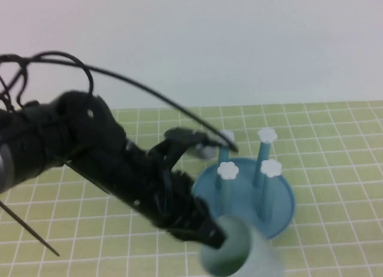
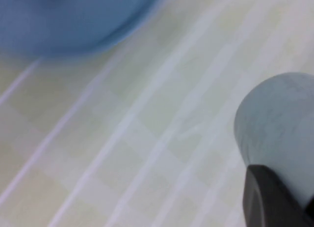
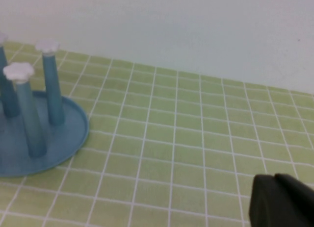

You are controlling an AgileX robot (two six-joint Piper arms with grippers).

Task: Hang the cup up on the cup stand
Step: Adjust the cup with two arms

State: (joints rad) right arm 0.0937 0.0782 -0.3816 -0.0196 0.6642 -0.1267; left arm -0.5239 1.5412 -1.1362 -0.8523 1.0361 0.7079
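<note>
One cup (image 1: pixel 239 253), gripped by the closed left gripper (image 1: pixel 210 234), hung near the one cup stand (image 1: pixel 281 214); four posts counted. Right gripper (image 3: pixel 282 200): closed, empty.

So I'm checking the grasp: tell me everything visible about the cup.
The small pale mint-green translucent plastic cup is handleless, tipped sideways with its open mouth toward the camera, held by the left claw in front of the round blue four-post cup stand. The right claw is off beside the stand.
</note>
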